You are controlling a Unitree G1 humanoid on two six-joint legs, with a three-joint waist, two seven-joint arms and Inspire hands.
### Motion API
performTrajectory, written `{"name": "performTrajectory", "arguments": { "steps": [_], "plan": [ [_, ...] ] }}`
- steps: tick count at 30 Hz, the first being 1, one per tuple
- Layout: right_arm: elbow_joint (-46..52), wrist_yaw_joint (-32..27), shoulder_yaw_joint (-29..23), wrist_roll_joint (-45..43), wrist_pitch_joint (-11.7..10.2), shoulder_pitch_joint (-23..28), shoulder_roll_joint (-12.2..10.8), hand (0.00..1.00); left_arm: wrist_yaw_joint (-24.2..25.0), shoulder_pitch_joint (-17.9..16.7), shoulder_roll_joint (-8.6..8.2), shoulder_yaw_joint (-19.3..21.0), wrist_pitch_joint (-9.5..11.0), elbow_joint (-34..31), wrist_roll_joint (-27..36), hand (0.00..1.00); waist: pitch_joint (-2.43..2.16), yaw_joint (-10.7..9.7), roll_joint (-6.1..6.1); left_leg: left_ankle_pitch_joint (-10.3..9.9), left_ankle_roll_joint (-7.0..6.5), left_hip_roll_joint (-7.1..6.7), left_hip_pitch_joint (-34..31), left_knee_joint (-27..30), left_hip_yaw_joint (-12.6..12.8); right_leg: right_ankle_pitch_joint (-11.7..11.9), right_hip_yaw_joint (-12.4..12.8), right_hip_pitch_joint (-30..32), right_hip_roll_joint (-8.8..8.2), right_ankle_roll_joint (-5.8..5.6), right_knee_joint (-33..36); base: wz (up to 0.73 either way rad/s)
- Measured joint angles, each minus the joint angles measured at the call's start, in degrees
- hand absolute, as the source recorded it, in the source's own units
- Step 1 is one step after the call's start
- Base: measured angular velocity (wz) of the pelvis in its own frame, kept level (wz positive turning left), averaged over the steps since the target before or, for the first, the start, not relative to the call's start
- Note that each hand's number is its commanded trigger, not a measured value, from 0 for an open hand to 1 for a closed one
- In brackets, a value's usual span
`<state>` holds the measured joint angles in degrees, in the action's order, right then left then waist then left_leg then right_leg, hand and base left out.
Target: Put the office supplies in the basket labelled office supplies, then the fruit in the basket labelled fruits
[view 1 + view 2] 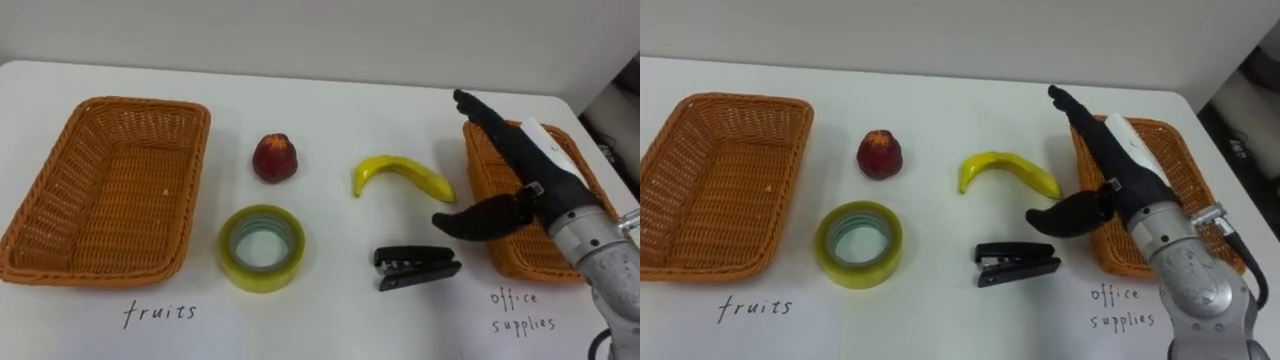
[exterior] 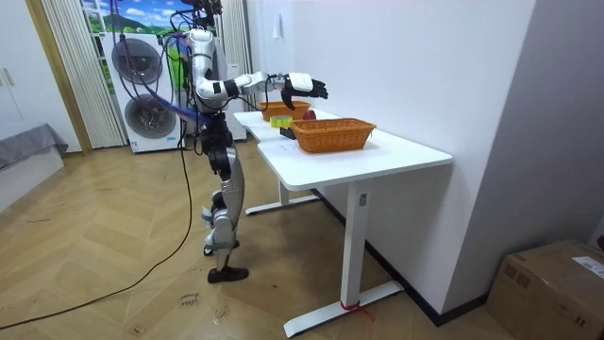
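One right hand (image 1: 527, 170) open-fingered, empty | stapler (image 1: 416, 267) lies just beside its thumb | banana (image 1: 402, 176) nearby

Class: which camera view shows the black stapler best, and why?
Right eye view: the stapler lies whole, near centre. The left eye view shows it whole too, further right; in the room view it is too small to tell.

Bright white-walled room, wood floor (image 2: 94, 255).
Holds a white table (image 2: 396, 151) against the wall (image 2: 425, 66), washers (image 2: 146, 118) and curtain (image 2: 61, 66) behind.
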<state>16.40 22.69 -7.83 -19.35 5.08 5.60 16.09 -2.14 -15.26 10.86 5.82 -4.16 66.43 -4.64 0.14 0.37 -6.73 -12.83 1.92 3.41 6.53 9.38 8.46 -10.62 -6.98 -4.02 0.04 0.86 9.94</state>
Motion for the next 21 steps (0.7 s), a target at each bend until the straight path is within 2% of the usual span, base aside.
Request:
{"name": "performTrajectory", "arguments": {
  "steps": [12, 21],
  "plan": [
    [0.0, 5.5, 2.2, -1.4, 0.1, 0.0, 0.0, 0.0, 1.9, 0.0, 0.76, -0.5, 0.0, 0.0, 0.0, 0.0, 0.08, 0.2, -0.21, 0.0, 0.0, -0.02, 0.1, 0.0, 0.1, 0.2, 0.4, 0.1, 0.04, -0.05, -0.1, -0.02],
    [0.1, 8.3, 2.2, -1.4, 1.2, 0.0, 0.0, 0.0, 2.9, 0.3, 1.15, -0.5, 0.0, 0.1, 0.1, 0.0, 0.06, 0.2, -0.36, 0.0, -0.01, -0.01, -0.4, 0.0, 0.2, 0.3, 0.2, 0.2, 0.04, -0.03, 0.0, 0.0]
  ]
}}
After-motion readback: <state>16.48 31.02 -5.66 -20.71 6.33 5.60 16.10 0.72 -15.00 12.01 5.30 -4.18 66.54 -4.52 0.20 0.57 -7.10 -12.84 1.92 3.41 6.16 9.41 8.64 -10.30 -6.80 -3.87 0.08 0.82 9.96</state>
